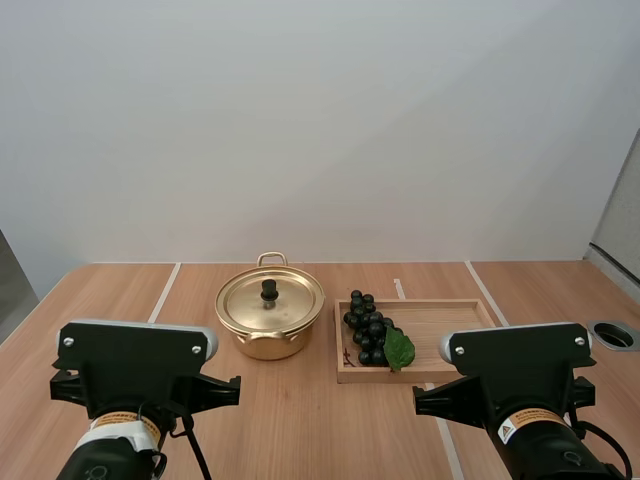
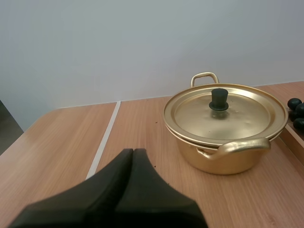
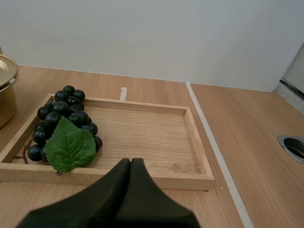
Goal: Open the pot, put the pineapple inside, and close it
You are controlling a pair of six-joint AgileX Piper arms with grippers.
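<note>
A gold pot (image 1: 268, 335) stands mid-table with its lid (image 1: 270, 300) on, a black knob (image 1: 269, 289) at the centre. In the left wrist view the pot (image 2: 223, 152) and lid (image 2: 223, 114) sit ahead of my left gripper (image 2: 133, 151), whose fingers lie together as one dark wedge, apart from the pot. A bunch of dark grapes (image 1: 368, 328) with a green leaf lies at the left end of a wooden tray (image 1: 450, 320). My right gripper (image 3: 131, 161) is shut on nothing, just short of the tray's (image 3: 156, 178) near rim, the grapes (image 3: 64, 121) beyond it. No pineapple is visible.
Pale tape lines (image 1: 165, 290) run across the wooden table. A round metal-rimmed hole (image 1: 615, 335) sits near the table's right edge. Both grippers are held above the table at the near side, left and right (image 1: 520, 365).
</note>
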